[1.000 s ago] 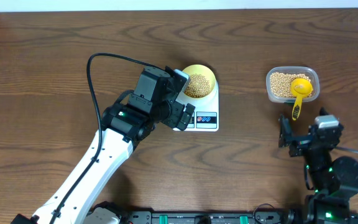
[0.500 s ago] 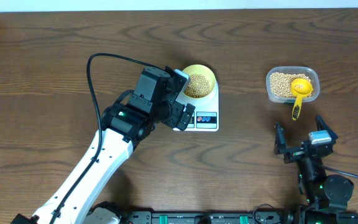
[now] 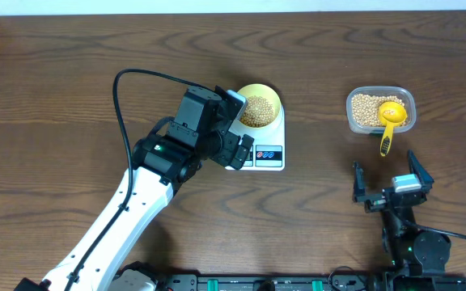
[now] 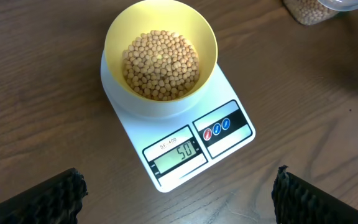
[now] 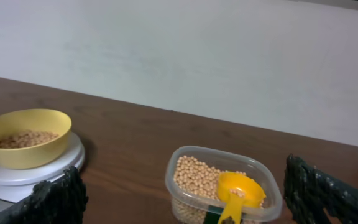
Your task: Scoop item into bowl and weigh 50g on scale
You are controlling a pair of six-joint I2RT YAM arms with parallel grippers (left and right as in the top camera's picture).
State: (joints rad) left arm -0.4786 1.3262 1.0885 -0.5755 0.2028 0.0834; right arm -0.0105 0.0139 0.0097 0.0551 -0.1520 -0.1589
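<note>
Yellow bowl [image 4: 160, 15] of soybeans [image 4: 160, 65] on scale [image 4: 173, 124], LCD [image 4: 176, 152] reads 50; L gripper [image 4: 178, 198] open, empty, directly above. R gripper [image 3: 385, 171], also open, nearer scoop [image 3: 390, 117], handle toward it.
</note>
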